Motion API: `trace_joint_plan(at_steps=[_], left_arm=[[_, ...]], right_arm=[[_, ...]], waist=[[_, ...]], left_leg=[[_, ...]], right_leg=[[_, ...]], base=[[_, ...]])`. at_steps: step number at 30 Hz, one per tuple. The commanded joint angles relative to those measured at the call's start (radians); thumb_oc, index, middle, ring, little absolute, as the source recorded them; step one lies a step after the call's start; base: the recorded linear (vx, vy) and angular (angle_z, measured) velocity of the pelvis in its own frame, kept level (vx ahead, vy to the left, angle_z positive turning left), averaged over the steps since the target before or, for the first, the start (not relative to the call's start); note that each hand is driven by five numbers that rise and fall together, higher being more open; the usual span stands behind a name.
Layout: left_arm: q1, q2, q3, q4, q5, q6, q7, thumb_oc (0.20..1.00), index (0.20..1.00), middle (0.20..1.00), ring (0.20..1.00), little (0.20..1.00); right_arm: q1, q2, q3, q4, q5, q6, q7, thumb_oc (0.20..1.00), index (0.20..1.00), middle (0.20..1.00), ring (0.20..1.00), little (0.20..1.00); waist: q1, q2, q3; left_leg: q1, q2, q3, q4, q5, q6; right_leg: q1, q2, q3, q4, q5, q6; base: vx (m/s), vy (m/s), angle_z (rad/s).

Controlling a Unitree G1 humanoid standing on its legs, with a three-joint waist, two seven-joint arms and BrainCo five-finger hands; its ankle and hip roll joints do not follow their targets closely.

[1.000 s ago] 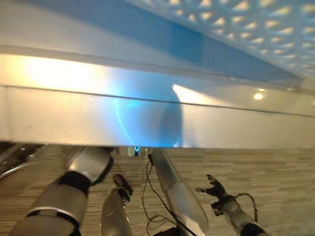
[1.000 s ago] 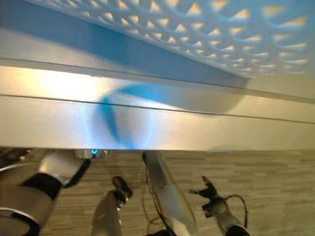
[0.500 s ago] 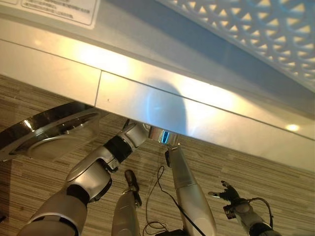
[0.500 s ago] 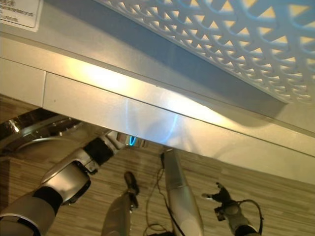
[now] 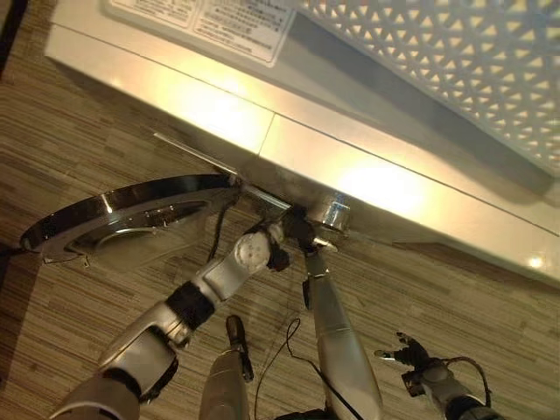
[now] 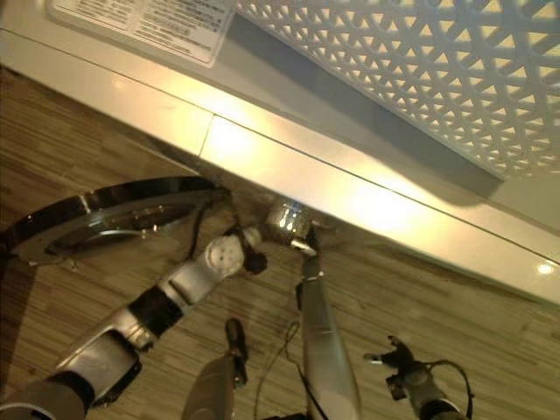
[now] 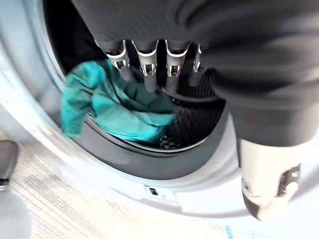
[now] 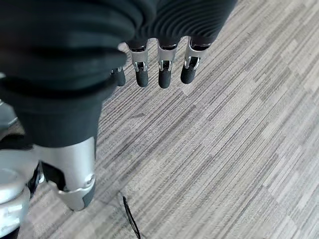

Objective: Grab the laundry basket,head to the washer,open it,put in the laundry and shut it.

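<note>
- The floor has thin grey and brown stripes, like a woven carpet.
- A white sticker with small dark print sits flat on top of the big white machine, near the front edge.

Laundry area: white front-loading washer with open round door, white lattice basket on top, striped grey carpet floor.
</note>
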Motion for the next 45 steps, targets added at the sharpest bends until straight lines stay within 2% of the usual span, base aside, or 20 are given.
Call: trace_joint_plan(at_steps=[1,9,12,16,18,19,20,21,22,23,26,28,30,31,32,35,38,42,43,45], left_arm=[[0.114,0.045,0.068,-0.162,0.009,-0.103,-0.002,1.0,1.0,1.0,1.0,1.0],[0.364,0.119,0.18,-0.18,0.053,-0.082,-0.051,1.0,1.0,1.0,1.0,1.0],[0.425,0.116,0.209,-0.173,0.074,-0.073,-0.087,1.0,1.0,1.0,1.0,1.0],[0.445,0.091,0.214,-0.109,0.118,-0.076,-0.09,1.0,1.0,1.0,1.0,1.0],[0.463,0.073,0.22,-0.064,0.111,-0.072,-0.085,1.0,1.0,1.0,1.0,1.0],[0.463,0.072,0.22,-0.063,0.111,-0.073,-0.085,1.0,1.0,1.0,1.0,1.0],[0.483,0.054,0.227,-0.018,0.091,-0.071,-0.076,1.0,1.0,1.0,1.0,1.0],[0.49,0.051,0.233,-0.001,0.085,-0.068,-0.071,1.0,1.0,1.0,1.0,1.0],[0.501,0.041,0.243,0.039,0.078,-0.064,-0.055,1.0,1.0,1.0,1.0,1.0],[0.501,0.041,0.243,0.039,0.078,-0.064,-0.055,1.0,1.0,1.0,1.0,1.0],[0.521,0.031,0.286,0.084,0.057,-0.061,-0.025,1.0,1.0,1.0,1.0,1.0],[0.524,0.026,0.296,0.098,0.047,-0.063,-0.017,1.0,1.0,1.0,1.0,1.0],[0.527,0.01,0.311,0.102,0.023,-0.068,-0.003,1.0,1.0,1.0,1.0,1.0],[0.526,0.01,0.311,0.101,0.023,-0.068,-0.003,1.0,1.0,1.0,1.0,1.0],[0.531,0.001,0.323,0.102,0.013,-0.071,0.008,1.0,1.0,1.0,1.0,1.0],[0.52,-0.008,0.315,0.111,0.008,-0.08,0.02,1.0,1.0,1.0,1.0,1.0],[0.522,-0.012,0.315,0.103,-0.003,-0.086,0.022,1.0,1.0,1.0,1.0,1.0],[0.524,-0.026,0.325,0.112,-0.003,-0.094,0.049,1.0,1.0,1.0,1.0,1.0],[0.513,-0.033,0.356,0.116,-0.013,-0.102,0.1,1.0,1.0,1.0,1.0,1.0],[0.513,-0.031,0.409,0.103,-0.004,-0.118,0.154,1.0,1.0,1.0,1.0,1.0]], right_arm=[[0.137,0.024,0.009,0.023,-0.03,0.032,0.021,1.0,1.0,1.0,1.0,1.0],[0.154,0.058,-0.031,0.051,-0.042,0.056,0.041,1.0,1.0,1.0,1.0,1.0],[0.143,0.075,-0.04,0.059,-0.061,0.073,0.045,1.0,1.0,1.0,1.0,1.0],[0.159,0.091,-0.036,0.06,-0.078,0.082,0.063,1.0,1.0,1.0,1.0,1.0],[0.167,0.094,-0.026,0.059,-0.08,0.082,0.067,1.0,1.0,1.0,1.0,1.0],[0.168,0.094,-0.025,0.059,-0.08,0.082,0.067,1.0,1.0,1.0,1.0,1.0],[0.182,0.1,-0.016,0.058,-0.081,0.078,0.072,1.0,1.0,1.0,1.0,1.0],[0.189,0.103,-0.013,0.058,-0.082,0.077,0.075,1.0,1.0,1.0,1.0,1.0],[0.208,0.114,-0.005,0.064,-0.085,0.074,0.077,1.0,1.0,1.0,1.0,1.0],[0.209,0.115,-0.005,0.064,-0.085,0.074,0.077,1.0,1.0,1.0,1.0,1.0],[0.23,0.141,0.008,0.081,-0.092,0.063,0.08,1.0,1.0,1.0,1.0,1.0],[0.231,0.151,0.01,0.085,-0.091,0.06,0.08,1.0,1.0,1.0,1.0,1.0],[0.245,0.172,0.016,0.094,-0.086,0.057,0.082,1.0,1.0,1.0,1.0,1.0],[0.244,0.173,0.016,0.094,-0.086,0.057,0.082,1.0,1.0,1.0,1.0,1.0],[0.245,0.173,0.03,0.091,-0.092,0.057,0.081,1.0,1.0,1.0,1.0,1.0],[0.211,0.17,0.062,0.083,-0.1,0.054,0.078,1.0,1.0,1.0,1.0,1.0],[0.199,0.166,0.087,0.073,-0.112,0.051,0.075,1.0,1.0,1.0,1.0,1.0],[0.161,0.166,0.12,0.067,-0.124,0.051,0.072,1.0,1.0,1.0,1.0,1.0],[0.147,0.167,0.136,0.063,-0.124,0.05,0.072,1.0,1.0,1.0,1.0,1.0],[0.145,0.165,0.154,0.058,-0.136,0.047,0.073,1.0,1.0,1.0,1.0,1.0]], waist=[[0.036,-0.057,-0.107],[0.091,-0.045,-0.179],[0.108,-0.038,-0.226],[0.094,-0.017,-0.254],[0.095,0.003,-0.25],[0.094,0.004,-0.25],[0.092,0.023,-0.259],[0.096,0.027,-0.268],[0.112,0.034,-0.291],[0.112,0.032,-0.293],[0.156,0.024,-0.343],[0.166,0.017,-0.359],[0.186,-0.009,-0.394],[0.187,-0.008,-0.395],[0.199,-0.022,-0.399],[0.217,-0.042,-0.395],[0.228,-0.048,-0.391],[0.25,-0.059,-0.375],[0.27,-0.071,-0.334],[0.295,-0.081,-0.317]], left_leg=[[0.006,-0.027,-0.03,0.099,-0.14,0.121],[0.182,-0.057,-0.049,0.063,-0.148,0.153],[0.23,-0.112,-0.057,0.082,-0.164,0.192],[0.264,-0.16,-0.055,0.052,-0.123,0.225],[0.277,-0.17,-0.034,0.015,-0.076,0.236],[0.281,-0.169,-0.035,0.01,-0.074,0.235],[0.291,-0.17,-0.016,-0.052,-0.014,0.251],[0.292,-0.167,-0.004,-0.079,0.008,0.257],[0.288,-0.158,0.026,-0.126,0.057,0.264],[0.287,-0.16,0.027,-0.13,0.063,0.264],[0.264,-0.137,0.113,-0.176,0.129,0.258],[0.257,-0.135,0.131,-0.186,0.14,0.256],[0.228,-0.141,0.139,-0.191,0.159,0.25],[0.225,-0.139,0.141,-0.191,0.163,0.25],[0.21,-0.14,0.148,-0.181,0.16,0.246],[0.167,-0.133,0.144,-0.156,0.178,0.228],[0.155,-0.13,0.136,-0.154,0.194,0.218],[0.11,-0.123,0.101,-0.113,0.218,0.194],[0.052,-0.123,0.03,-0.022,0.222,0.16],[0.033,-0.142,-0.116,0.003,0.214,0.131]], right_leg=[[0.057,-0.192,-0.011,-0.161,0.073,0.152],[0.296,-0.248,-0.096,-0.238,0.078,0.162],[0.39,-0.289,-0.123,-0.276,0.111,0.172],[0.425,-0.303,-0.139,-0.259,0.153,0.168],[0.439,-0.287,-0.196,-0.214,0.11,0.154],[0.441,-0.287,-0.198,-0.211,0.107,0.153],[0.46,-0.225,-0.218,-0.108,0.04,0.13],[0.468,-0.193,-0.223,-0.063,0.003,0.123],[0.518,-0.131,-0.266,0.003,-0.074,0.107],[0.516,-0.132,-0.265,0.001,-0.071,0.105],[0.658,-0.081,-0.35,0.022,-0.184,0.078],[0.696,-0.07,-0.347,0.004,-0.204,0.074],[0.76,-0.01,-0.269,-0.061,-0.253,0.07],[0.758,-0.008,-0.268,-0.066,-0.248,0.068],[0.796,0.007,-0.235,-0.151,-0.286,0.053],[0.81,0.029,-0.207,-0.228,-0.294,0.032],[0.83,0.039,-0.233,-0.26,-0.296,0.021],[0.856,0.052,-0.276,-0.298,-0.303,0.003],[0.842,0.049,-0.263,-0.283,-0.304,-0.016],[0.827,0.047,-0.244,-0.287,-0.299,-0.019]], base=[[0.02,0.045,0.1],[0.05,0.132,0.09],[-0.01,0.264,0.03],[-0.09,0.235,0.06],[-0.14,0.162,-0.2],[-0.18,0.201,-0.27],[-0.17,0.172,-0.3],[-0.28,0.238,-0.49],[-0.16,0.099,-0.67],[-0.16,0.068,-0.64],[-0.2,-0.022,-0.57],[-0.13,-0.083,-1.04],[-0.11,-0.128,-0.74],[-0.11,-0.131,-0.48],[-0.13,-0.155,-0.41],[-0.13,-0.162,-0.2],[-0.07,-0.119,0.0],[-0.11,-0.125,0.43],[-0.23,-0.103,0.3],[-0.13,-0.046,0.13]])
